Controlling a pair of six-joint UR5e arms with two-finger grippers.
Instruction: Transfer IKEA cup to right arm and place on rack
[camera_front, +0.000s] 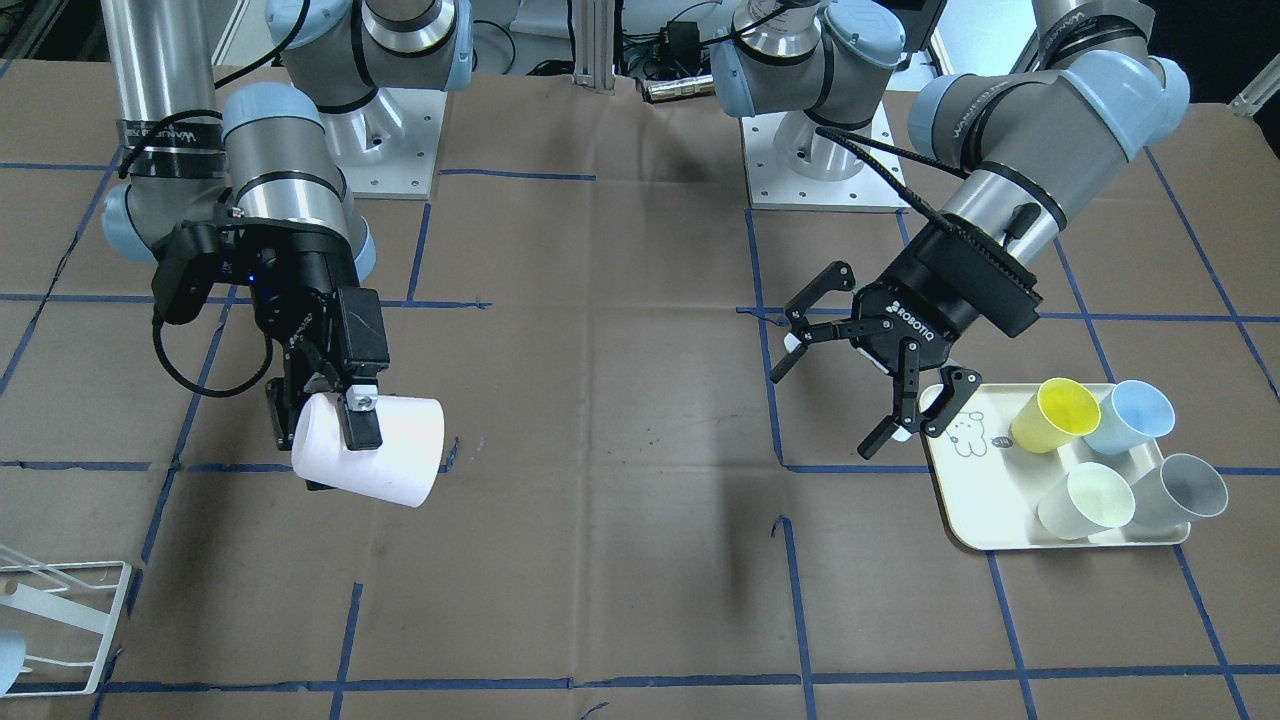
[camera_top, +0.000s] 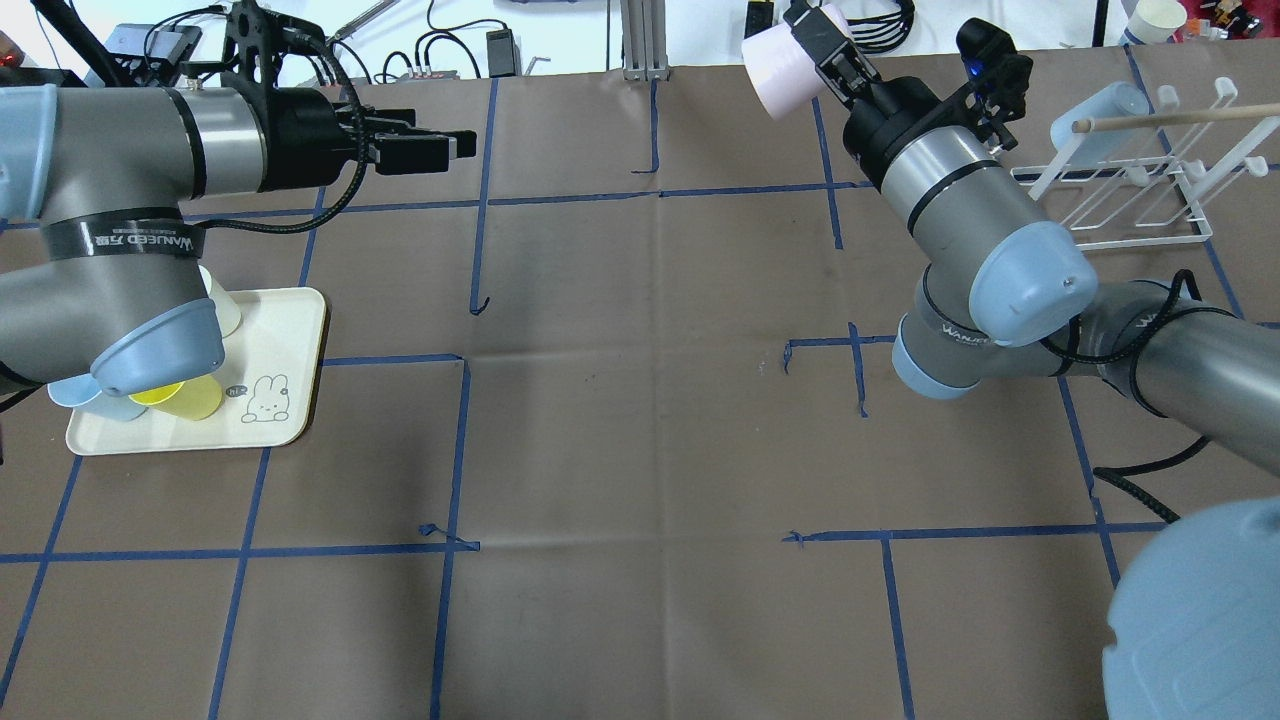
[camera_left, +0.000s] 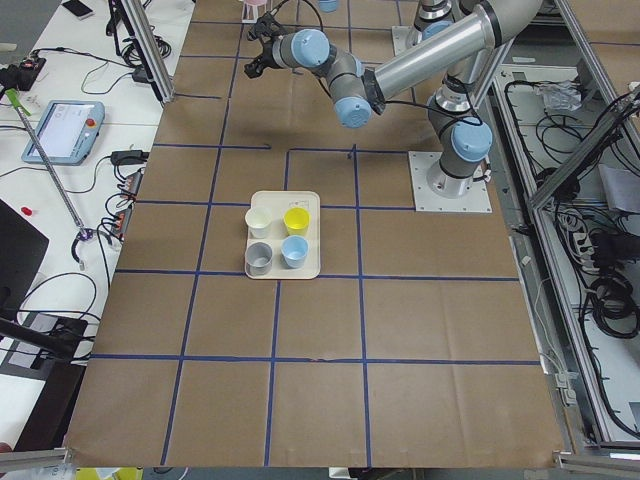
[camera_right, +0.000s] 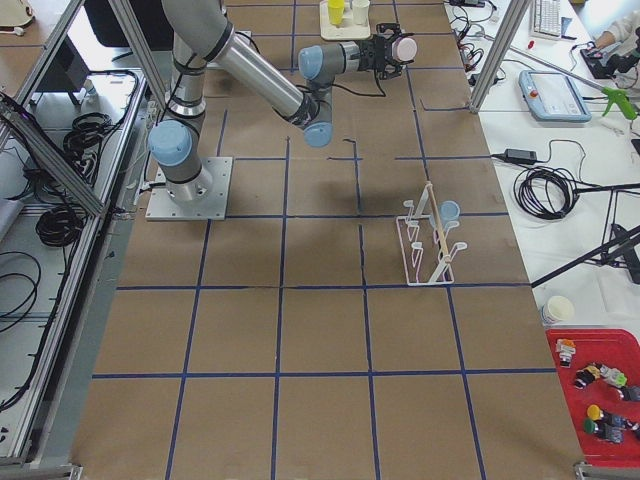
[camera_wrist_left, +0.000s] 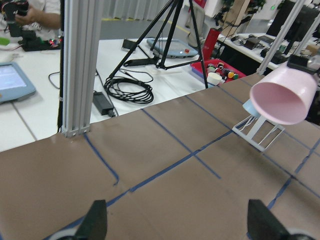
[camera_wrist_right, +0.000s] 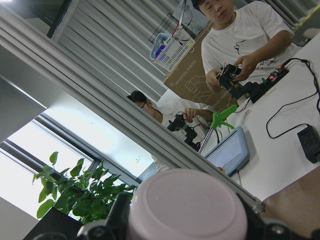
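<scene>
My right gripper is shut on a pale pink IKEA cup, which it holds on its side above the table. In the overhead view this cup is at the far edge, left of the rack. The white wire rack carries one pale blue cup. My left gripper hangs open and empty over the table beside the tray's corner. In the left wrist view the pink cup shows its open mouth, with the rack behind it. The right wrist view shows the cup's base.
A cream tray with a rabbit drawing holds a yellow cup, a blue cup, a pale green cup and a grey cup. Brown paper with blue tape lines covers the table. People sit beyond the far edge.
</scene>
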